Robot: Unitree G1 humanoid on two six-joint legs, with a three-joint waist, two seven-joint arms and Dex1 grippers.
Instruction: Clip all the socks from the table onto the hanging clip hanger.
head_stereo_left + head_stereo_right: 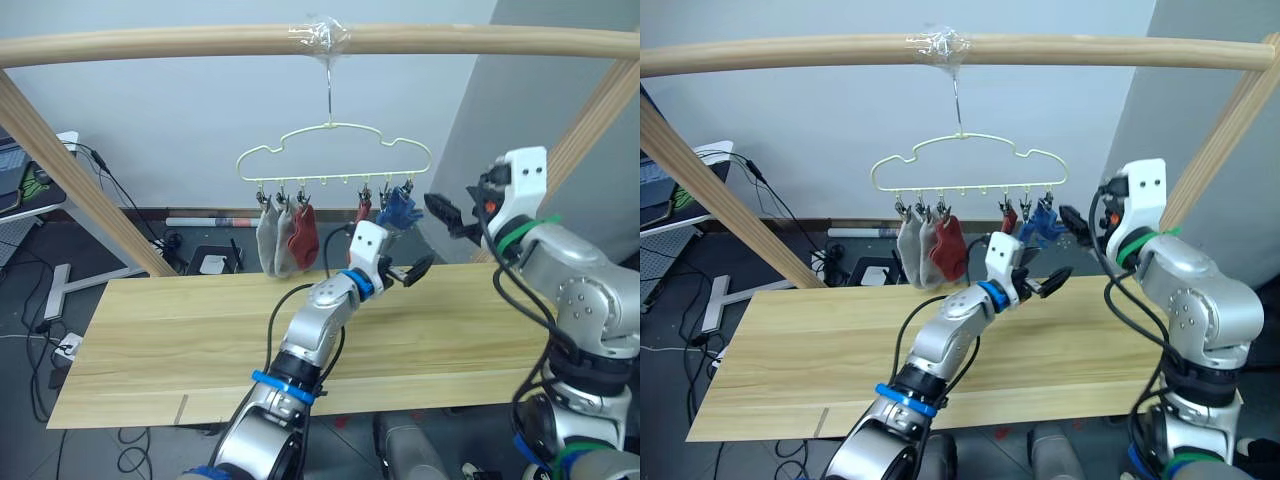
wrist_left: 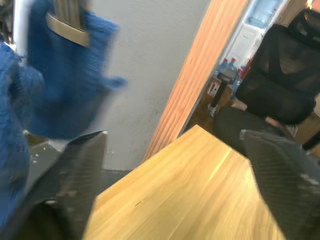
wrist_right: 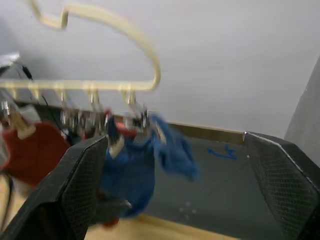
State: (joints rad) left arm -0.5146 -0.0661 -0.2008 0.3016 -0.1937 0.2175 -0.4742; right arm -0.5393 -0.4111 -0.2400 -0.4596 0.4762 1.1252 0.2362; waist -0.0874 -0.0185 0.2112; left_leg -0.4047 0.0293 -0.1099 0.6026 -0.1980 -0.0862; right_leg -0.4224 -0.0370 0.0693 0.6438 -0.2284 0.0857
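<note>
The left gripper (image 1: 408, 263) is raised above the table (image 1: 180, 340), its two black fingers spread wide and holding nothing. The blue socks (image 1: 398, 210) hang just above it and a little behind, clipped at the right end of the clip hanger (image 1: 335, 150); their long axis goes down at a slant from the clips. The right gripper (image 1: 452, 214) stands just beside them on their right, at about the same height, also wide open and empty. So both arms are close, the right one level with the socks, the left one below. Two grey socks (image 1: 272, 240) and a rust-red sock (image 1: 301, 232) hang more to the left, another red one (image 1: 363, 211) beside the blue. I see no sock on the table, so I judge the clipping almost finished
</note>
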